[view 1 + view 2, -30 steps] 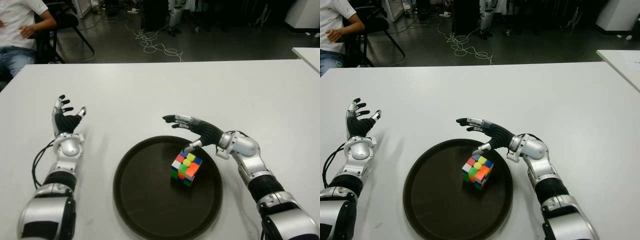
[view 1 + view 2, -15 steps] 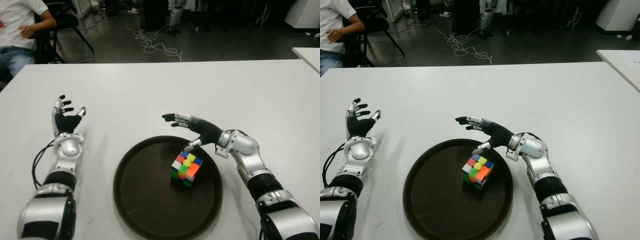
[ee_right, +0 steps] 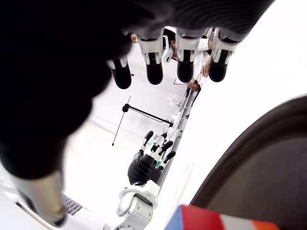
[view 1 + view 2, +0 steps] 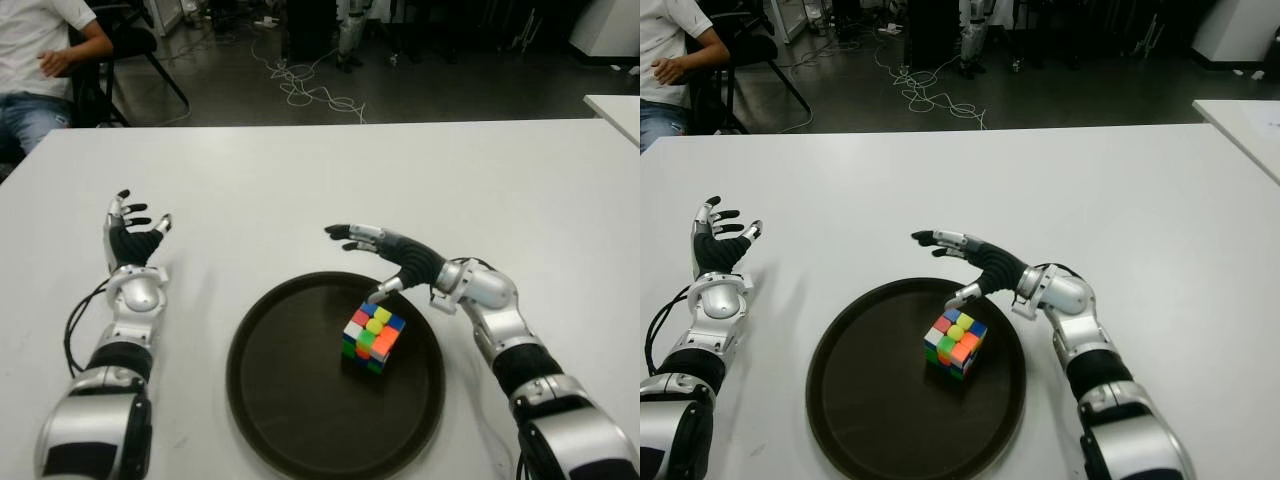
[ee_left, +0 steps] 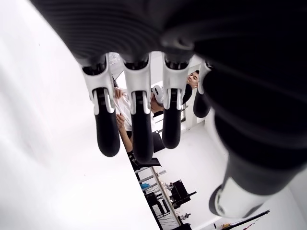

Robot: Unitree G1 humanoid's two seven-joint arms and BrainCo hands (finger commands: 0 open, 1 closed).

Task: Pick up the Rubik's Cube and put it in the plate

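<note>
Two hands are in view above a white table (image 4: 300,180), and neither holds anything. One Rubik's Cube (image 4: 372,337) sits inside the dark round plate (image 4: 290,400), toward the plate's right half, resting on the plate floor with a corner turned toward the camera. The right hand (image 4: 395,262) is positioned over the far right rim of the plate, palm facing back toward the robot, with its fingers (image 4: 350,235) extended and spread, pointing toward the robot's left. The thumb (image 4: 383,291) angles down toward the cube; its tip lies just above and just behind the cube's top face, and contact cannot be confirmed from the head cameras. The remaining fingers reach past the cube on its far side, well clear of it. In the right wrist view the four fingertips (image 3: 154,72) are straight and separated, with only a corner of the cube (image 3: 211,223) visible below the palm beside the plate rim (image 3: 249,143). The left hand (image 4: 132,243) shows near the table's left side, well apart from the plate, palm inward with fingers spread and pointing forward. The left wrist view confirms straight, separated fingers (image 5: 139,124) with nothing between them. A seated person (image 4: 40,60) is visible beyond the table's far left corner, and cables (image 4: 300,85) lie on the floor behind the table.
</note>
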